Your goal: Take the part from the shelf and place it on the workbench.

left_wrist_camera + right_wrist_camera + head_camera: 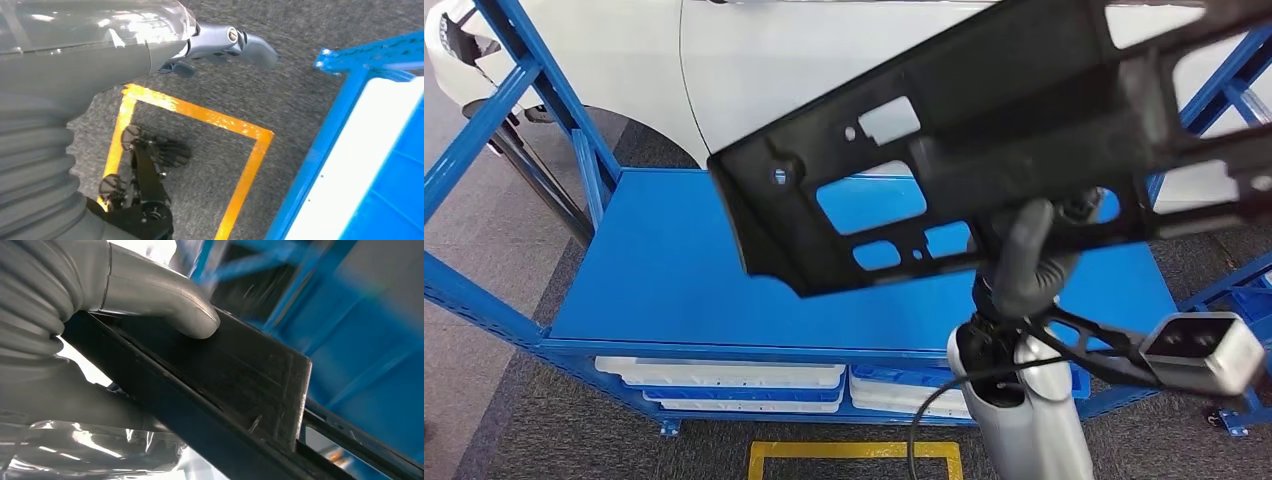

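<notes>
The robot's right hand grips a long black perforated part from below, lifting it across the upper right of the head view, clear of the blue shelf so it can travel to the workbench. The left hand hangs empty over yellow floor tape, fingers loosely apart.
</notes>
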Action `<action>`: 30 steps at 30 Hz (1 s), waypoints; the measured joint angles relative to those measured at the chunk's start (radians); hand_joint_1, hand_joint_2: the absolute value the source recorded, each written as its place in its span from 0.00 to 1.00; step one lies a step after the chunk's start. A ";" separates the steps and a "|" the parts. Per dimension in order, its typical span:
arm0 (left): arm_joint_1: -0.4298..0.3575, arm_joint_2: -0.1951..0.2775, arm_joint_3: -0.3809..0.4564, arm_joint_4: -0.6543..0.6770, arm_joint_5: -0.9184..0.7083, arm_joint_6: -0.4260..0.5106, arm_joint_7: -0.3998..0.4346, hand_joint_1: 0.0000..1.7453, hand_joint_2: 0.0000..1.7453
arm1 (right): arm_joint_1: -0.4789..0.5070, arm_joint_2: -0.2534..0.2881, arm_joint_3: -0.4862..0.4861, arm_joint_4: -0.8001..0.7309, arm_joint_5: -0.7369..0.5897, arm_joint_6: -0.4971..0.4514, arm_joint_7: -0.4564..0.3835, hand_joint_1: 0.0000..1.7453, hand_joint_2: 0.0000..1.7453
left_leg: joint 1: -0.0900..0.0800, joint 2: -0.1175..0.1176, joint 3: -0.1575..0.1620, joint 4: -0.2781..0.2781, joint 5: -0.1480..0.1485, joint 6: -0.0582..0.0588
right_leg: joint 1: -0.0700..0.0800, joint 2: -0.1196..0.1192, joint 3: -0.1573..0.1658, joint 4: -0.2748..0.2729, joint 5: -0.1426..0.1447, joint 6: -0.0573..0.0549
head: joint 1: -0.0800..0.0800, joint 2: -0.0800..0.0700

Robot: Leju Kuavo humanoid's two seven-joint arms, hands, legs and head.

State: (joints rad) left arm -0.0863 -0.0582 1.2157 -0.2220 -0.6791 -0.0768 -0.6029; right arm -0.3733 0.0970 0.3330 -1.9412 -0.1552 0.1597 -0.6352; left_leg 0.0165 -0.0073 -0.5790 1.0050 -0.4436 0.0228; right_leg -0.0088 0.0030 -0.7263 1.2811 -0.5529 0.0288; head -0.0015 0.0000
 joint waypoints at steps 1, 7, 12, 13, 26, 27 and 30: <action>0.000 -0.001 0.002 0.000 -0.002 0.000 0.001 0.00 1.00 | 0.015 -0.008 0.004 -0.037 -0.009 0.034 -0.008 1.00 1.00 | 0.000 0.000 0.004 0.002 -0.003 -0.002 | -0.001 0.000 0.028 -0.059 0.036 -0.001 | 0.000 0.000; -0.002 -0.001 0.009 0.000 -0.006 -0.003 0.042 0.00 1.00 | 0.040 -0.037 0.041 -0.123 -0.021 0.088 -0.027 1.00 1.00 | -0.006 0.001 0.012 0.010 -0.012 -0.024 | 0.006 0.001 0.126 -0.259 0.110 -0.021 | -0.001 0.000; -0.003 0.002 0.011 0.000 -0.010 0.010 0.095 0.00 1.00 | 0.040 -0.060 0.086 -0.132 -0.038 0.054 -0.024 1.00 1.00 | -0.003 0.002 -0.029 0.124 -0.106 -0.046 | -0.002 -0.005 0.117 -0.273 0.130 -0.051 | -0.002 0.000; -0.004 0.003 0.013 0.000 -0.006 0.017 0.103 0.00 1.00 | 0.040 -0.064 0.093 -0.129 -0.044 0.051 -0.026 1.00 1.00 | -0.003 0.002 -0.055 0.194 -0.146 -0.049 | -0.001 -0.006 0.111 -0.272 0.134 -0.053 | -0.002 0.000; -0.003 0.004 0.041 0.000 0.009 0.064 0.126 0.00 1.00 | 0.054 -0.086 0.139 -0.069 -0.051 0.080 -0.058 1.00 1.00 | -0.007 0.006 0.062 -0.018 -0.029 0.000 | 0.001 -0.003 0.050 -0.233 0.141 -0.004 | 0.002 0.000; -0.005 0.004 0.041 0.000 0.009 0.068 0.130 0.00 1.00 | 0.054 -0.091 0.140 -0.068 -0.056 0.075 -0.057 1.00 1.00 | -0.006 0.008 0.049 -0.019 -0.017 0.005 | -0.001 -0.003 0.032 -0.183 0.093 0.000 | 0.004 0.000; -0.005 0.005 0.043 0.000 0.009 0.082 0.144 0.00 1.00 | 0.050 -0.114 0.143 -0.062 -0.088 0.066 -0.054 1.00 1.00 | -0.009 0.010 0.006 -0.014 0.011 0.008 | -0.004 -0.003 -0.008 0.002 -0.018 0.010 | 0.006 0.000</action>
State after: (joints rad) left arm -0.0917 -0.0527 1.2582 -0.2220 -0.6703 0.0056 -0.4593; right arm -0.3229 -0.0169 0.4763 -2.0030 -0.2432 0.2259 -0.6891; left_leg 0.0077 0.0024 -0.5729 0.9909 -0.4329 0.0313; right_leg -0.0125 0.0001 -0.7345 1.2833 -0.5709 0.0391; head 0.0040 0.0000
